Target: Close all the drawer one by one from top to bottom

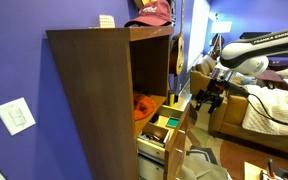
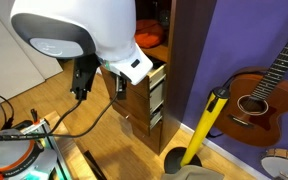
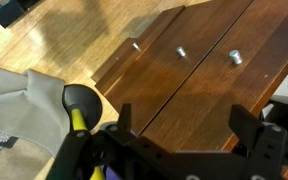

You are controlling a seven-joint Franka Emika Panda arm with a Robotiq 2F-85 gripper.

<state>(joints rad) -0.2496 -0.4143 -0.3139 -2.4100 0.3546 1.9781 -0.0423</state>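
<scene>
The drawers (image 1: 167, 128) are stacked in the lower part of a dark-brown cabinet (image 1: 94, 90) and stand pulled out, with lighter wood sides showing. They also show in an exterior view (image 2: 156, 93). In the wrist view their flat dark-brown fronts (image 3: 199, 75) take up about the right half of the frame, each with a small silver knob (image 3: 181, 52). My gripper (image 3: 182, 130) is open and empty, with its fingers spread in front of the fronts and not touching them. In both exterior views the gripper (image 1: 208, 100) (image 2: 81, 80) hangs apart from the drawers.
The open shelf compartment above holds an orange thing (image 1: 144, 104). A red cap (image 1: 152, 12) lies on the cabinet top. A yellow post stands on a round black base, and a guitar (image 2: 259, 95) leans on the purple wall. A sofa (image 1: 269, 105) stands behind the arm.
</scene>
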